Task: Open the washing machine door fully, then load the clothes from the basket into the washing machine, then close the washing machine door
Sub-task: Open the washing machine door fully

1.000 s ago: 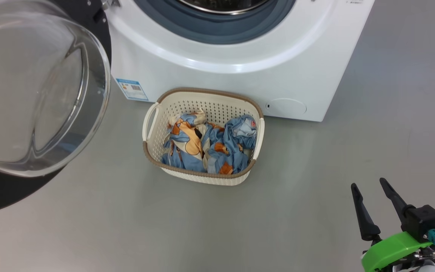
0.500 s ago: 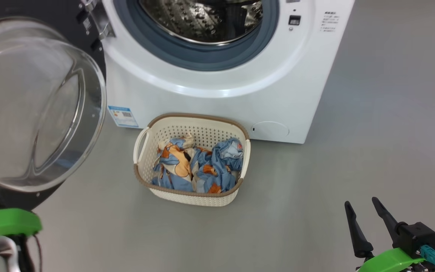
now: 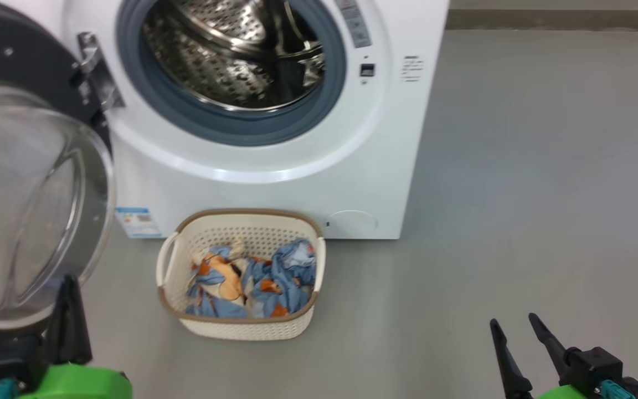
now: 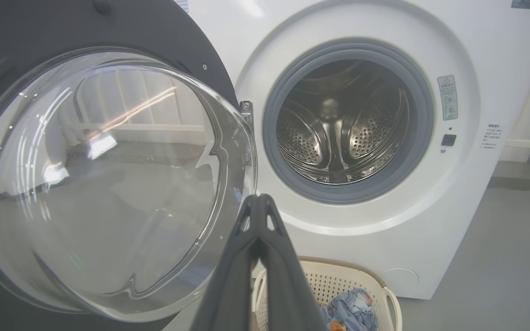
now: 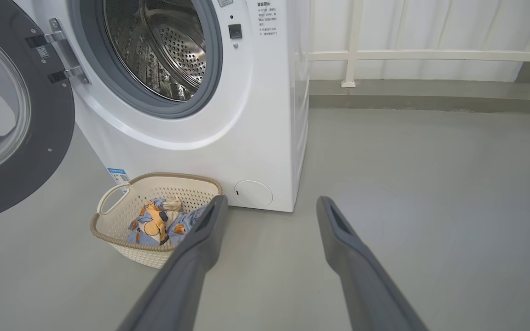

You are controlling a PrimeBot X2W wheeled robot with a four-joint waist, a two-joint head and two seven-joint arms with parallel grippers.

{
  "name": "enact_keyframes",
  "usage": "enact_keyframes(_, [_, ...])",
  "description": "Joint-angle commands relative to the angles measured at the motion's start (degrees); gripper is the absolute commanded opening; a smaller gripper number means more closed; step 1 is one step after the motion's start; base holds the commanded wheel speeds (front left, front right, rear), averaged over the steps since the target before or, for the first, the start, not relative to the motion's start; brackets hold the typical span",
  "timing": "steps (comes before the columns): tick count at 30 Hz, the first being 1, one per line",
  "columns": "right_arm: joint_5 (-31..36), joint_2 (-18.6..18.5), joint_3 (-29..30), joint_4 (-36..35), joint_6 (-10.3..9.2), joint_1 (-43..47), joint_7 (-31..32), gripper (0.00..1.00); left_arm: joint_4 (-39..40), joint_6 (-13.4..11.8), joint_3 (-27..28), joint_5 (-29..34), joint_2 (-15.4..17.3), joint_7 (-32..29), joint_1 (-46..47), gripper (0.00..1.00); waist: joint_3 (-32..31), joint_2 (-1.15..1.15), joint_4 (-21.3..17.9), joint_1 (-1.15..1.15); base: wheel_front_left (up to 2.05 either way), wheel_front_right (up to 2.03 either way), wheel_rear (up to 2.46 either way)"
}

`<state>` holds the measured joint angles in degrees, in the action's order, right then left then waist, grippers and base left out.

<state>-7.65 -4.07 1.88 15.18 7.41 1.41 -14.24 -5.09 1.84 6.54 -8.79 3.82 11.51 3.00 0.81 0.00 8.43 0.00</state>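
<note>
The white washing machine [image 3: 274, 183] stands at the back with its steel drum [image 3: 230, 50] showing. Its black door [image 3: 14, 72] hangs swung out at the left, the clear glass bowl [image 3: 25, 210] bulging toward me. On the floor in front sits the cream basket [image 3: 241, 327] with blue, orange and cream clothes [image 3: 252, 280] inside. My left gripper [image 3: 70, 282] is shut and empty, low at the left just in front of the door's glass [image 4: 108, 184]. My right gripper [image 3: 513, 327] is open, low at the right, well apart from the basket [image 5: 122, 241].
Grey floor [image 3: 518, 194] spreads wide to the right of the machine. A white railing [image 5: 430, 55] and a kerb [image 5: 430, 99] run along the back. The swung-out door takes up the left side.
The head camera has tilted up and shifted, so the drum is now in view and the basket sits lower. The left gripper has moved further into the lower left corner.
</note>
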Motion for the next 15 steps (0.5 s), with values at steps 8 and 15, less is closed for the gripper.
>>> enact_keyframes(8, [-1.03, -0.2, -2.73, -3.69, 0.08, 0.33, -0.74, 1.0, 4.2, -1.13, -2.08, -0.89, -0.4, 0.17, -4.4, 0.0, -1.91, 0.0, -6.57, 0.0, 0.0, 0.0, 0.0])
enact_keyframes(15, [-0.77, -0.19, -2.74, -5.31, 0.08, 0.92, -0.75, 1.0, 3.86, -1.39, -4.93, -0.89, -0.6, 0.8, -5.91, 0.09, -1.63, 0.0, -8.45, 0.0, 0.0, 0.0, 0.0])
